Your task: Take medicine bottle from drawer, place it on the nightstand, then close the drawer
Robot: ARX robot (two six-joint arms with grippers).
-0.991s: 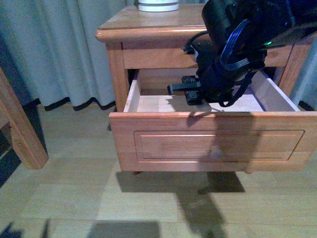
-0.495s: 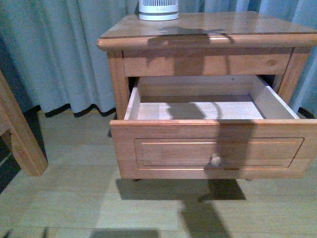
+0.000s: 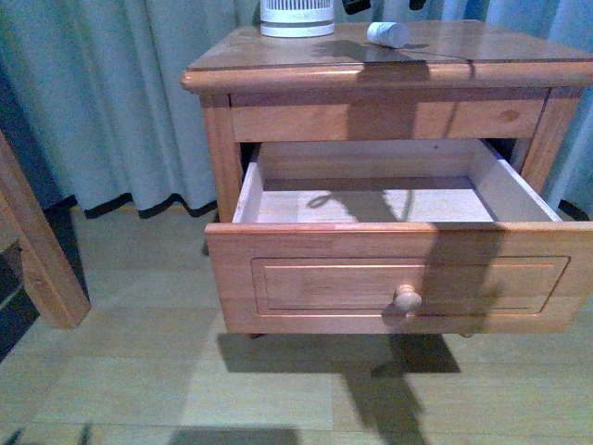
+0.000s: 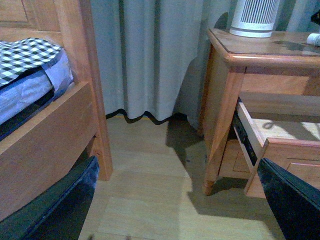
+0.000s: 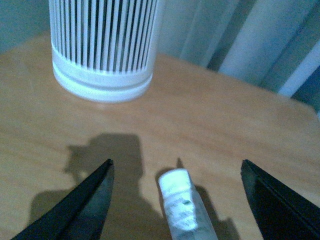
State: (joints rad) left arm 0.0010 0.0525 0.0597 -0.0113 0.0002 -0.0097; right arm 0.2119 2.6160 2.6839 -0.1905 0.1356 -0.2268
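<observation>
The medicine bottle lies on its side on the nightstand top, beside a white ribbed device. In the right wrist view the bottle rests on the wood between the wide-apart fingers of my open right gripper, and neither finger touches it. In the front view only that gripper's dark fingertips show, at the top edge just above the bottle. The drawer stands pulled out with its round knob facing me; its floor is bare. My left gripper hangs open low over the floor, left of the nightstand.
A wooden bed frame with a checked cover stands left of the nightstand, with a strip of wood floor between them. Grey curtains hang behind. The shallower top drawer is shut.
One second ago my right arm reached into the open drawer. It has lifted out, and the bottle now lies on the nightstand top with the gripper open around it.
</observation>
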